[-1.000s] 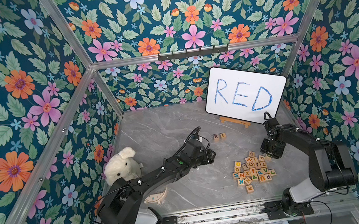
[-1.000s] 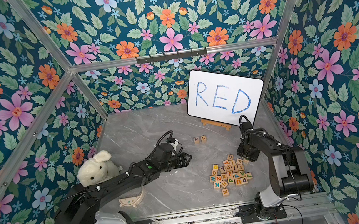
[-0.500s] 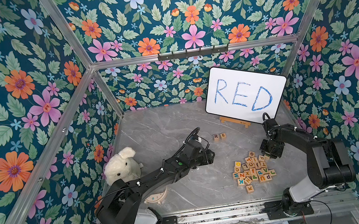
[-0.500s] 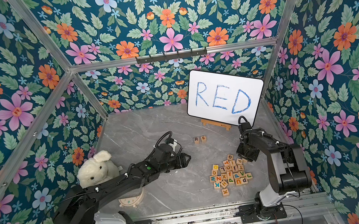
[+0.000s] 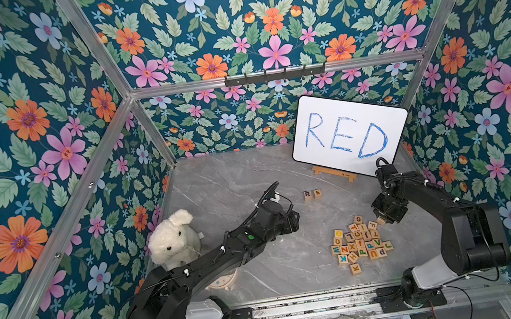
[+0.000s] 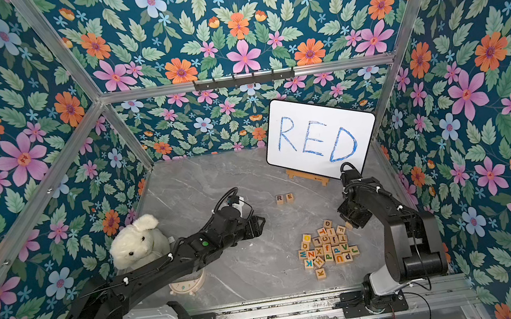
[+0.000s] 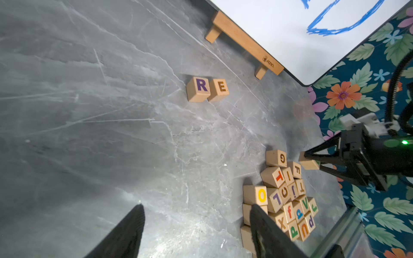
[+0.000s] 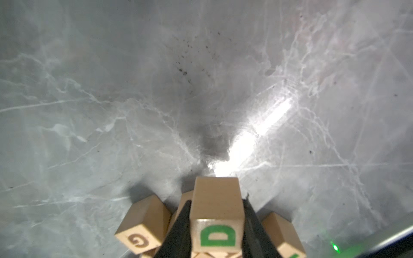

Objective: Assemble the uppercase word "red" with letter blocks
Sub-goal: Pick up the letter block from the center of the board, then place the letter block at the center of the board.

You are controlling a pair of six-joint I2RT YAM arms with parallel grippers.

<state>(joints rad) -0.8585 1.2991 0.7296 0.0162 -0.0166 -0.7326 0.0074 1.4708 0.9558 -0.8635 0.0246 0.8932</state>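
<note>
while the left gripper [image 7: 196, 207] gapes empty, the right gripper [image 8: 217, 200] clamps the d block [image 8: 218, 233]

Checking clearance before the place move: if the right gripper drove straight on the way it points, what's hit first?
Likely bare table: the right gripper, fingers shut on the D block, points at bare marble beside the G block. Depth unclear.

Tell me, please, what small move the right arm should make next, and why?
Probably lift the D block clear of the pile: the right gripper is shut on it, and R and E already sit together, awaiting a D beside E.
</note>
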